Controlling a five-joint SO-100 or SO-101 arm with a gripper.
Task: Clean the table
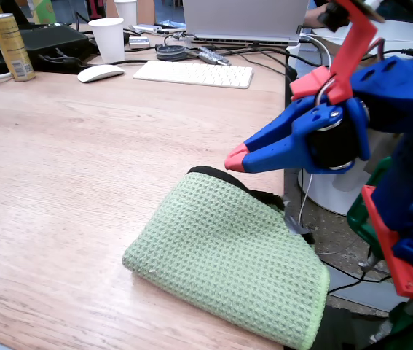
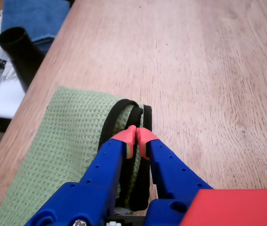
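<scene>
The light-brown wood-grain table [image 1: 82, 146] fills most of the fixed view and also shows in the wrist view [image 2: 194, 70]. A folded green waffle cloth [image 1: 221, 255] with black edging lies at the table's near right edge; in the wrist view [image 2: 72, 127] its black-trimmed end lies under the fingertips. My blue gripper with red tips [image 1: 235, 159] hovers a little above the cloth's far end. In the wrist view the gripper [image 2: 136, 136] has its tips pressed together with nothing between them.
At the table's far side stand a white keyboard [image 1: 193, 74], a mouse [image 1: 100, 73], a paper cup [image 1: 108, 39], a can [image 1: 12, 47] and a laptop [image 1: 242, 22]. Off the table edge, a black tube [image 2: 20, 52] and a blue cloth [image 2: 34, 19].
</scene>
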